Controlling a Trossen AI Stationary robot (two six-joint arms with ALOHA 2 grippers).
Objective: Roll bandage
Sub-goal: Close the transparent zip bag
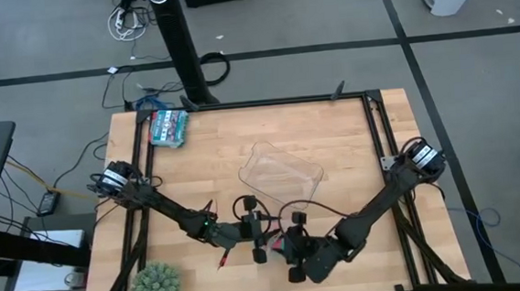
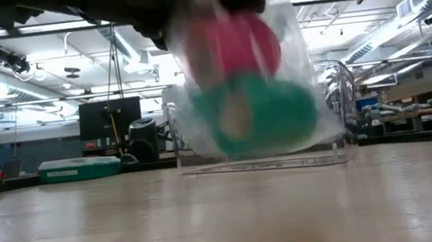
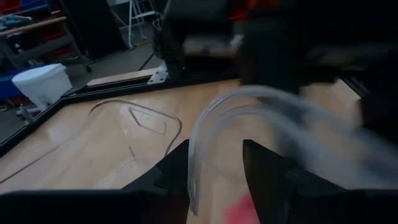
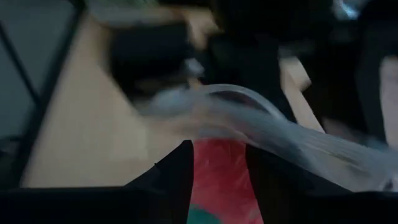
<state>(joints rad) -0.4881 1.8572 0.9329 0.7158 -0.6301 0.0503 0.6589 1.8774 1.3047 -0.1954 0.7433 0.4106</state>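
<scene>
Both pincers, left (image 1: 259, 240) and right (image 1: 285, 246), pinch a clear plastic bag (image 2: 248, 76) just beside the transparent plastic tray (image 1: 281, 173). Inside, the bright pink-red bandage roll (image 2: 233, 46) sits above a teal roll (image 2: 258, 117); its axis is unclear.

Light wooden desk (image 1: 332, 131) with dark frame rails.
A clear plastic tray (image 1: 281, 172) lies near centre, a teal packet (image 1: 168, 127) at ten o'clock, a spiky green plant (image 1: 156, 288) at seven o'clock.

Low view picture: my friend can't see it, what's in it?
A clear plastic bag hangs above the wooden table, holding a pink-red bandage roll above a teal roll. Behind stands a clear plastic box.
</scene>
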